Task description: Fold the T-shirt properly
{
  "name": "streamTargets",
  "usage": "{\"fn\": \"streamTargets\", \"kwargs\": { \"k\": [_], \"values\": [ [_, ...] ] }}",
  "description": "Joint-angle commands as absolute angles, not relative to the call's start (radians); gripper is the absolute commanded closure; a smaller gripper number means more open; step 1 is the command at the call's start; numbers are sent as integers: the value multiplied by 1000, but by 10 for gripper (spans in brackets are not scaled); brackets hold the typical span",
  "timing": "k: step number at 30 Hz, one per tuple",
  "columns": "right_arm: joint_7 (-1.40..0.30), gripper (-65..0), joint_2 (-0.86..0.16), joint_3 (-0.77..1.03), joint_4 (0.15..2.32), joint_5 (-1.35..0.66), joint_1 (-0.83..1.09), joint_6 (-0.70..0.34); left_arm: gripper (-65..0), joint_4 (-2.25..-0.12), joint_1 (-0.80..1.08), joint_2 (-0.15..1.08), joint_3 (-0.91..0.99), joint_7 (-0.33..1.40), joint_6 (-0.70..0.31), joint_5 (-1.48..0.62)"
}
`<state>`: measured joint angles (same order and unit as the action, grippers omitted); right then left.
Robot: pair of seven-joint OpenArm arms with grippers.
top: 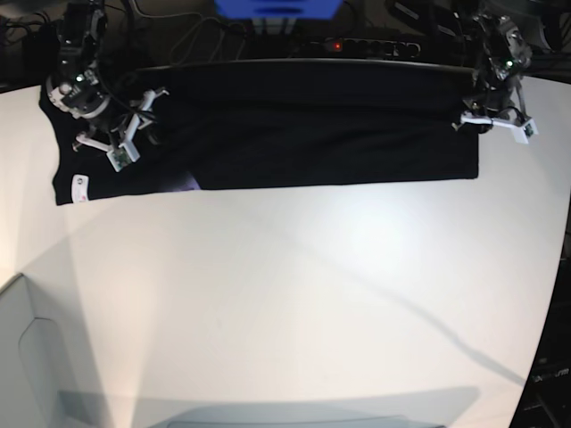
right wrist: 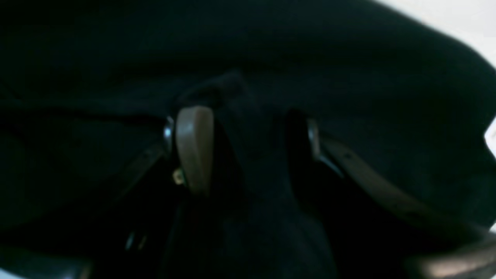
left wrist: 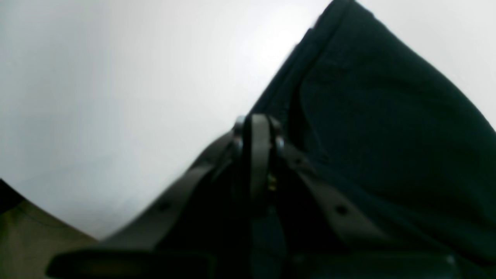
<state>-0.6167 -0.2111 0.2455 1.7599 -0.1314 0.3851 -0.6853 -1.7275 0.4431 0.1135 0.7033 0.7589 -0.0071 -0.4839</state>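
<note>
The black T-shirt [top: 303, 134] lies stretched along the far edge of the white table [top: 294, 294], folded into a long band. Its small white tag [top: 78, 187] shows at the left end, and a bit of purple print [top: 189, 185] peeks out at the lower edge. My right gripper [top: 132, 135] is at the shirt's left part. In the right wrist view its fingers [right wrist: 193, 147] are part open, with black cloth [right wrist: 255, 155] in view between them. My left gripper [top: 489, 118] is at the shirt's right end. In the left wrist view it [left wrist: 256, 130] is pinched shut at the cloth's edge [left wrist: 387, 128].
A power strip with a red light [top: 357, 45], a blue object [top: 277, 7] and cables lie behind the table's far edge. The table's curved right edge [top: 558, 294] drops to a dark floor. A pale panel [top: 36, 366] sits at the near left.
</note>
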Motion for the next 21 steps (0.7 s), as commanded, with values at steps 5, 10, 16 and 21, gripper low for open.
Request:
{"fn": "streamTargets", "kwargs": {
  "k": [5,10,16,21],
  "values": [
    [-596,-302,-223,228,1778,-140,372,-698,0,-1741,444,124,708,742,-7,-484],
    [-596,-298,-246,147,1776,-140,372,-698,0,-1741,441,124,708,742,-7,-484],
    [-596,-171,-246,120,1778,-140,372,-698,0,-1742,440,124,708,742,-7,-484],
    [-596,0,-246,125,1790,-140,372,-698,0,-1742,440,124,708,742,-7,-484]
  ]
}}
